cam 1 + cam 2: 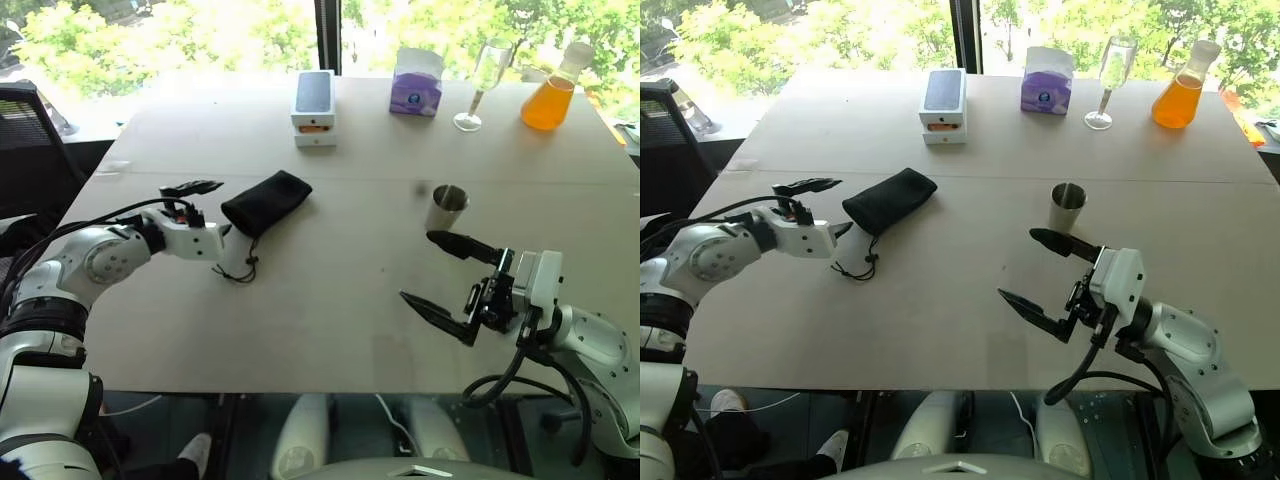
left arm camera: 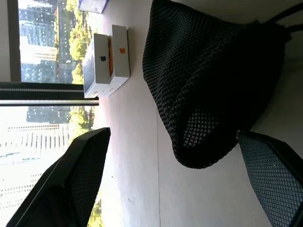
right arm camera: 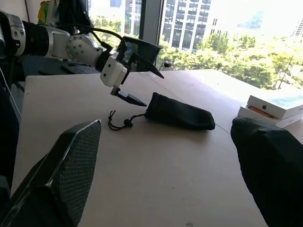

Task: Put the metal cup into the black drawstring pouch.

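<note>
The metal cup [image 1: 447, 207] stands upright on the table, right of centre. The black drawstring pouch [image 1: 268, 202] lies flat to its left, with its knotted cords [image 1: 240, 268] trailing toward the near edge. My left gripper [image 1: 210, 210] is open at the pouch's cord end, one finger above it and one beside it. In the left wrist view the pouch [image 2: 213, 80] lies close ahead between the two fingers [image 2: 80, 175]. My right gripper [image 1: 417, 266] is open and empty, just in front of the cup and apart from it.
Along the far edge stand two stacked white phone boxes [image 1: 314, 106], a purple tissue pack [image 1: 416, 85], a clear stemmed glass [image 1: 480, 85] and a flask of orange liquid [image 1: 549, 95]. A black chair [image 1: 25, 140] is at the left.
</note>
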`<action>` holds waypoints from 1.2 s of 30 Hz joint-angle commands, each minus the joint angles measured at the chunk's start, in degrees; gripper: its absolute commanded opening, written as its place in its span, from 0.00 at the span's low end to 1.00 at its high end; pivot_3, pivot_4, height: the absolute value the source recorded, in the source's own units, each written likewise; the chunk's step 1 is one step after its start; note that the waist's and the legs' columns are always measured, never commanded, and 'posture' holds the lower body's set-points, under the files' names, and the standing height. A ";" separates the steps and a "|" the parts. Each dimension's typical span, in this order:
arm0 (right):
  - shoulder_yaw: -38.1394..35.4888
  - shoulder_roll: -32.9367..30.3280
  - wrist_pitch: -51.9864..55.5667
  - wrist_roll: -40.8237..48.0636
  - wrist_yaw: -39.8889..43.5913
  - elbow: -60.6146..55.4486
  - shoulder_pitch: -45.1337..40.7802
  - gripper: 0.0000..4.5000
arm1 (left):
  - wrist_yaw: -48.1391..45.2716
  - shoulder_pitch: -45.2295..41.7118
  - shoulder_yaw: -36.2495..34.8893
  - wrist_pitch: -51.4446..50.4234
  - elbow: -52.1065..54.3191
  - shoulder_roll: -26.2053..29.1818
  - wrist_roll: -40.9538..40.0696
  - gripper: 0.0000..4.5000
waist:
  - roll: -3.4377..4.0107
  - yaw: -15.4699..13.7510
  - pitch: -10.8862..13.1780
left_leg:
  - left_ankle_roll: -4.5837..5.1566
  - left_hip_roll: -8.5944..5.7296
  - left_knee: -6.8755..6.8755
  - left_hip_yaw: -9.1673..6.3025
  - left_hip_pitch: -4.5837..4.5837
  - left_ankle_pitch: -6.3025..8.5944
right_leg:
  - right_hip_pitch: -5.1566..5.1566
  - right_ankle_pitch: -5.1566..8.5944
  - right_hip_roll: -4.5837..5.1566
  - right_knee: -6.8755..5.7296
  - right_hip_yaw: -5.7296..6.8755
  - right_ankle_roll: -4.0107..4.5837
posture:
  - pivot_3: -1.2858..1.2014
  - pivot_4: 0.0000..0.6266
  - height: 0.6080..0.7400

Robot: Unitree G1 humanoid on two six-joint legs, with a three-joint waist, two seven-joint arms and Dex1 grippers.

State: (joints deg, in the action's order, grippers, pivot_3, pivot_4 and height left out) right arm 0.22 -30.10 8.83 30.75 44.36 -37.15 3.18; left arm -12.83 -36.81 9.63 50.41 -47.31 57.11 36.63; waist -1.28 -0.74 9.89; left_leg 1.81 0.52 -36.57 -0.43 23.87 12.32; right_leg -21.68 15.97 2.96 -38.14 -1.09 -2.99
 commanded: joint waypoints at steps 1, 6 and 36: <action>-0.37 -0.09 -0.07 0.43 -0.64 -2.28 -0.52 0.99 | 6.57 -1.60 1.06 -1.91 1.97 0.04 3.78 1.00 | 0.00 -0.05 0.00 | 0.00 0.00 -0.01 0.00 0.00 0.00 | 0.00 0.00 0.01 -0.01 0.00 0.00 | 0.52 0.24 1.00; -0.30 -0.03 -0.32 -0.07 -0.85 -1.95 -0.46 0.99 | 10.42 -3.19 3.25 -2.13 0.97 -1.43 5.61 1.00 | -0.01 0.04 -0.01 | 0.00 -0.03 -0.05 0.01 0.00 0.00 | 0.00 0.00 0.01 -0.04 0.00 -0.01 | 0.52 0.24 1.00; -1.25 1.52 2.89 -6.35 -9.58 -2.24 2.58 1.00 | -58.76 -10.22 0.39 -92.49 27.85 -9.56 -40.08 0.01 | -0.02 1.21 0.01 | 0.00 0.01 -0.68 -0.08 0.02 0.00 | 0.00 0.04 -0.11 -0.72 -0.05 -0.01 | 0.52 0.24 1.00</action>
State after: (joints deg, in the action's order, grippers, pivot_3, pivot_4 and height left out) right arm 0.09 -28.85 11.18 25.02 36.68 -37.41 6.11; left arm -72.52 -43.86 13.18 -27.84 -24.19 47.11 -1.07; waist -1.31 0.46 9.90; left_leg 1.81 0.53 -37.28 -0.54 23.89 12.32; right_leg -21.68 16.02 2.85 -38.89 -1.13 -3.01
